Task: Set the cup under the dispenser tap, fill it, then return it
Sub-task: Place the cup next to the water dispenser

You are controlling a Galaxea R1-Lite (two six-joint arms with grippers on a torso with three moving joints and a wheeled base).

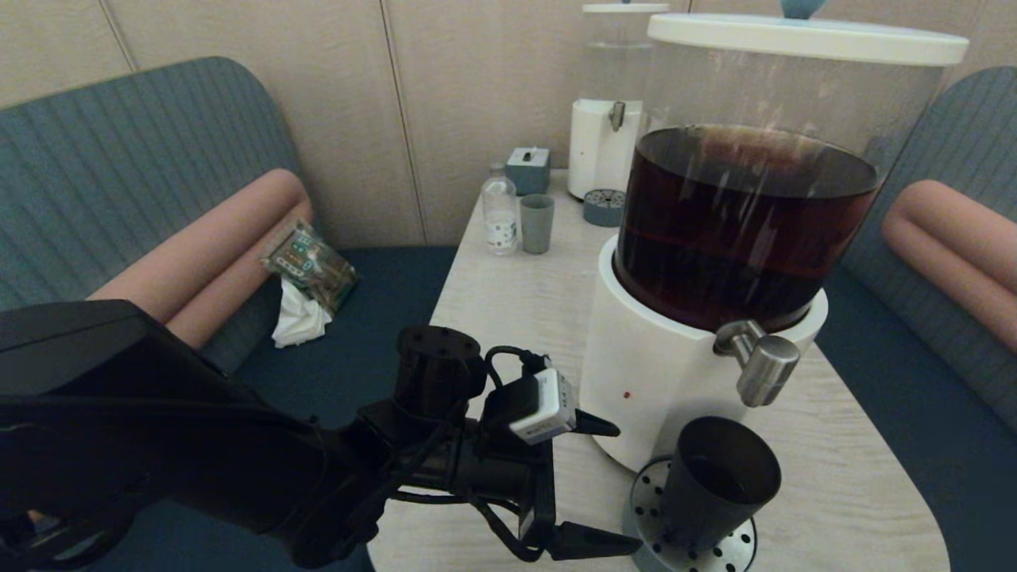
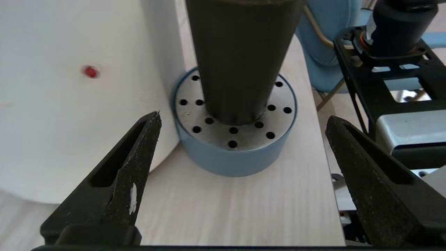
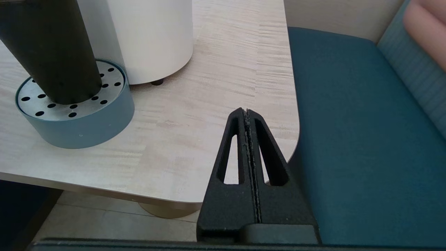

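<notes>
The black cup [image 1: 719, 477] stands upright on the perforated drip tray [image 1: 647, 508] of the big dispenser [image 1: 659, 373]. It sits just below and in front of the steel dispenser tap [image 1: 763, 365]. My left gripper [image 1: 626, 488] is open at the cup's left. Its fingers are spread wider than the cup and stop short of it, touching nothing. In the left wrist view the cup [image 2: 240, 52] and the tray [image 2: 230, 160] lie ahead of the left gripper [image 2: 244, 118]. My right gripper [image 3: 246, 111] is shut and empty over the table's near right corner, with the cup [image 3: 52, 52] off to one side.
At the table's far end stand a smaller clear-liquid dispenser [image 1: 608, 135], a grey-green cup [image 1: 537, 224], a small bottle [image 1: 500, 210] and a grey box [image 1: 528, 169]. Teal benches flank the table. A packet and a tissue [image 1: 308, 266] lie on the left bench.
</notes>
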